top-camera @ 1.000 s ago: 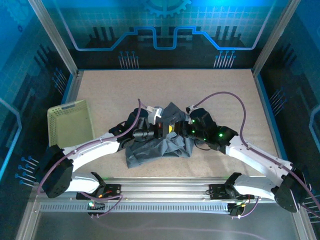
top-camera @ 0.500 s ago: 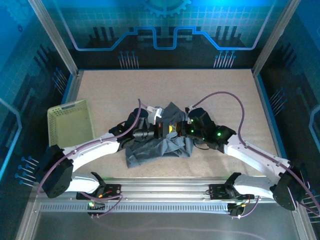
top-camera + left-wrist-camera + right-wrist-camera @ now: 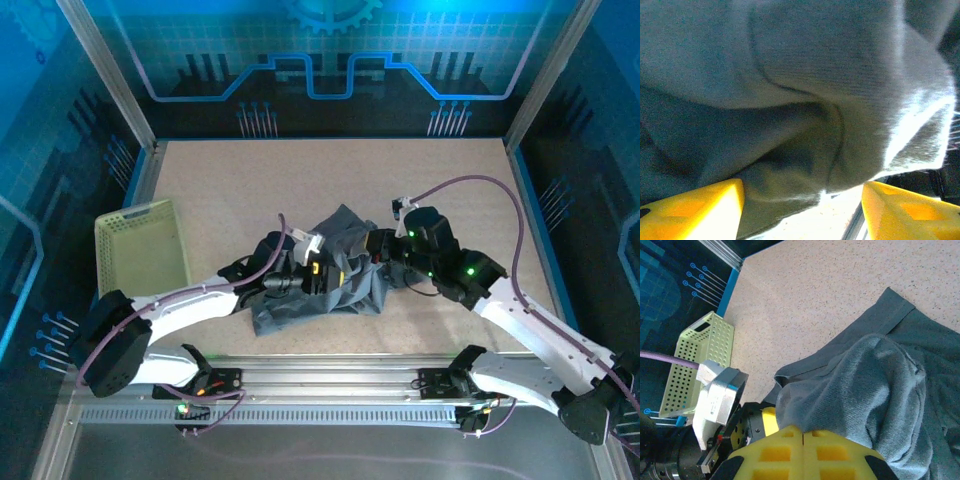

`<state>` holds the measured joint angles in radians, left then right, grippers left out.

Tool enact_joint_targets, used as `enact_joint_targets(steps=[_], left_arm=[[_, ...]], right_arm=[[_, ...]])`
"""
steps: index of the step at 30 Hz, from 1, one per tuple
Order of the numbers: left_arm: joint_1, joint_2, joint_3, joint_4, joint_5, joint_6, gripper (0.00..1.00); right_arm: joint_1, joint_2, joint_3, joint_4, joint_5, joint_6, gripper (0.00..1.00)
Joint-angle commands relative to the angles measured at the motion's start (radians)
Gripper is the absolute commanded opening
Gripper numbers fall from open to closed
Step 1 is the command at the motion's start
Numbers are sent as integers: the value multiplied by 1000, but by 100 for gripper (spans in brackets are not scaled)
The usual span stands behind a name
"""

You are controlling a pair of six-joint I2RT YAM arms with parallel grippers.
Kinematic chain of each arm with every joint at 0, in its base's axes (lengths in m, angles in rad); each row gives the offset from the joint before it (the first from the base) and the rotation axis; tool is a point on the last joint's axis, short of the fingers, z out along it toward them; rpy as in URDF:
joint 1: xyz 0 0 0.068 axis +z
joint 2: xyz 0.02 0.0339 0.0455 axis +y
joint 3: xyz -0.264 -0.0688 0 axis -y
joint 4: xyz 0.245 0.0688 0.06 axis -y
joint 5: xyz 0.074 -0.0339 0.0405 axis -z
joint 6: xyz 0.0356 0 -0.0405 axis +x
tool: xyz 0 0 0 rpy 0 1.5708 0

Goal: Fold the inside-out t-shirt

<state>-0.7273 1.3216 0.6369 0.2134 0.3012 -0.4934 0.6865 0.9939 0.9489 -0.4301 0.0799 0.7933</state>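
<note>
The inside-out t-shirt (image 3: 345, 290) lies crumpled in a dark grey heap at the middle of the table, between the two arms. My left gripper (image 3: 322, 272) sits at the heap's left side. In the left wrist view its yellow fingers (image 3: 690, 212) stand wide apart, so the left gripper (image 3: 800, 212) is open, with loose shirt fabric (image 3: 790, 75) hanging over the gap. My right gripper (image 3: 373, 246) is at the heap's upper right. Its yellow pads meet, so the right gripper (image 3: 803, 432) is shut on a raised fold of the t-shirt (image 3: 875, 385).
A pale yellow-green mesh basket (image 3: 140, 245) stands at the left table edge, also seen as the basket (image 3: 695, 355) in the right wrist view. Bare speckled table (image 3: 230, 180) stretches behind the shirt. A metal rail (image 3: 330, 375) runs along the near edge.
The left gripper has opened and drawn back a little toward the near left. The right gripper has closed on the shirt and moved right and back, pulling a fold up.
</note>
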Motion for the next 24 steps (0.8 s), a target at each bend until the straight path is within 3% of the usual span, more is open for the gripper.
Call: enact_joint_targets(steps=[1, 3, 8, 11, 15, 19, 24], left_arm=[[-27, 43, 38, -20, 1, 70, 58], [-25, 73, 53, -43, -39, 69, 43], [12, 84, 2, 32, -28, 54, 30], [35, 65, -47, 88, -20, 40, 16], [57, 67, -72, 81, -50, 31, 0], [77, 99, -45, 0, -111, 25, 0], [56, -50, -2, -65, -160, 44, 23]], right_arm=[[-17, -12, 48, -26, -45, 4, 0], [-21, -19, 66, -39, -54, 7, 0], [-75, -67, 108, -105, -56, -18, 0], [-141, -102, 123, -155, -46, -27, 0], [-239, -135, 109, -144, -131, -15, 0], [-268, -153, 60, -34, -265, 2, 0], [-259, -178, -14, 86, -364, -60, 0]])
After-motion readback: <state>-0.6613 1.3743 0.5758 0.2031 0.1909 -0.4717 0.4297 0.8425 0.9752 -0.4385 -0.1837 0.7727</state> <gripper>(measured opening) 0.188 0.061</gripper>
